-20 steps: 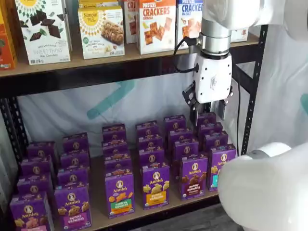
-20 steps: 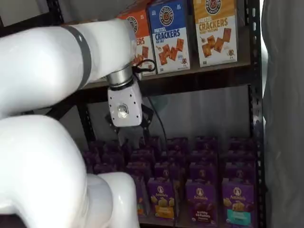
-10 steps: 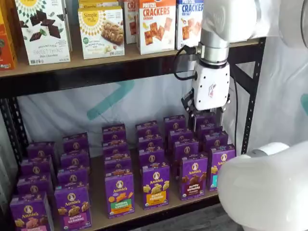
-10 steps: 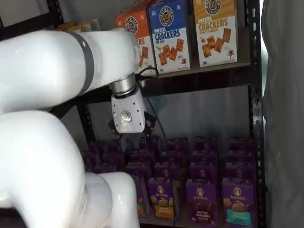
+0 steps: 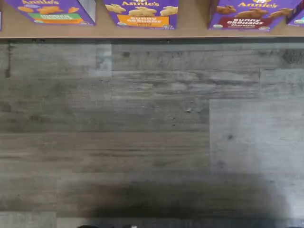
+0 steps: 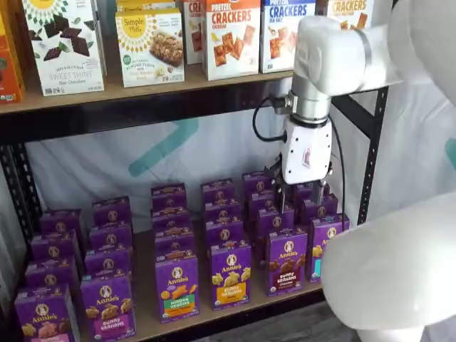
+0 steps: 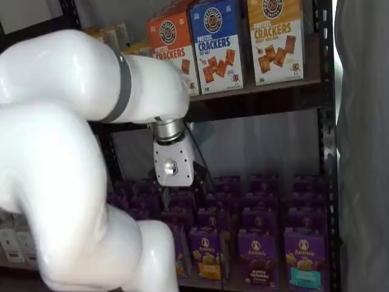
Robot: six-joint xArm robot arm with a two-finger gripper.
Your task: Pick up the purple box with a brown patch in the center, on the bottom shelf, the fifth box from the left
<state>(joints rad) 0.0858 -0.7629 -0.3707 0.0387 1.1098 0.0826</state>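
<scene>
Approach step: claw [image 6: 296, 194] above rear rows on bottom shelf [image 6: 146, 313], fingers open; purple box [image 6: 286, 261] ungrasped; next, descend over front-row box

Purple box [image 6: 286, 261]: "Annie's", "Bunny Grahams"; orange box [image 7: 174, 50]: "Pretzel Crackers".

Cracker boxes [image 6: 231, 37] above; plank floor [image 5: 152, 133].

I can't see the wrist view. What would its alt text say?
Mostly grey wood-plank floor, seen from above. Along one edge runs the bottom shelf with the lower fronts of three purple Annie's boxes, among them the purple box marked Bunny Grahams Chocolate.
</scene>
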